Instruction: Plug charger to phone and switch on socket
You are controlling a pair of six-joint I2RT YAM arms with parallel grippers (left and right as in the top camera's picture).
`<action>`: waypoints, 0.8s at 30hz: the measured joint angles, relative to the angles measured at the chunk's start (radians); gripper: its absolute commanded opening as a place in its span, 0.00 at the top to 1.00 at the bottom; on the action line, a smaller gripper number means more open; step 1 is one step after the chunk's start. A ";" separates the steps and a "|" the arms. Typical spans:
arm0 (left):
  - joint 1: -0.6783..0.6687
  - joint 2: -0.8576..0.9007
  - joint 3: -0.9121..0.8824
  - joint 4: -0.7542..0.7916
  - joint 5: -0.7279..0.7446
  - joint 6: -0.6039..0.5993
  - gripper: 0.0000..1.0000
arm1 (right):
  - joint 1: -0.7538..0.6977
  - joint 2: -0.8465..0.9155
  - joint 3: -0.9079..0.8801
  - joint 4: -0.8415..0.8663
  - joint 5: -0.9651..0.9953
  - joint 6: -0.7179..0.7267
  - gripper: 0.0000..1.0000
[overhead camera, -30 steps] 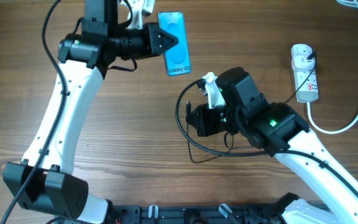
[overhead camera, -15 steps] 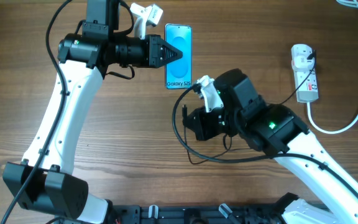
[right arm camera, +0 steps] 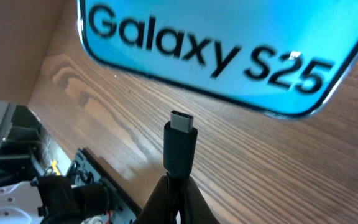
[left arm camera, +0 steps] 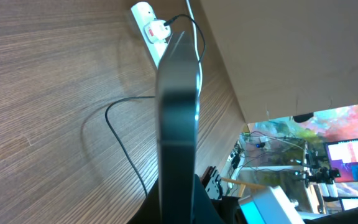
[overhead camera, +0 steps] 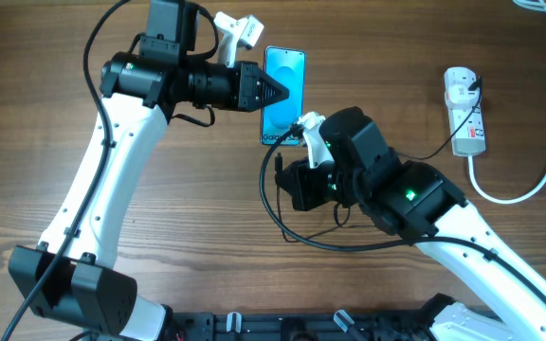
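Note:
My left gripper is shut on the phone, which has a teal screen, and holds it above the table. In the left wrist view the phone shows edge-on between the fingers. My right gripper is shut on the charger's black connector, just below the phone's lower end. In the right wrist view the connector tip sticks up from the fingers, a short gap from the phone's "Galaxy S25" end. The white socket lies at the far right with a black plug in it.
The thin black charger cable loops on the wood under my right arm and runs to the socket; it also shows in the left wrist view, with the socket beyond. A white lead curves near the table's right edge.
My left arm has carried the phone to the right and slightly down. My right gripper has barely moved with the connector, so the two are now close together.

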 measured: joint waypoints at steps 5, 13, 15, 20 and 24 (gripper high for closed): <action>0.000 0.000 0.000 -0.002 -0.002 0.000 0.96 | 0.000 0.000 0.000 0.021 0.007 0.004 0.96; 0.000 0.000 0.000 -0.002 -0.002 0.013 0.96 | 0.000 0.000 0.000 0.030 0.010 0.005 0.95; 0.000 0.000 0.000 -0.002 -0.002 0.020 0.96 | 0.000 0.000 0.000 0.030 0.014 0.005 0.95; 0.000 0.000 0.000 -0.002 -0.002 0.023 0.96 | 0.000 0.000 0.000 0.030 0.025 0.005 0.95; 0.000 0.000 0.000 -0.002 -0.002 0.023 0.96 | 0.000 0.000 0.000 0.029 0.034 0.008 0.95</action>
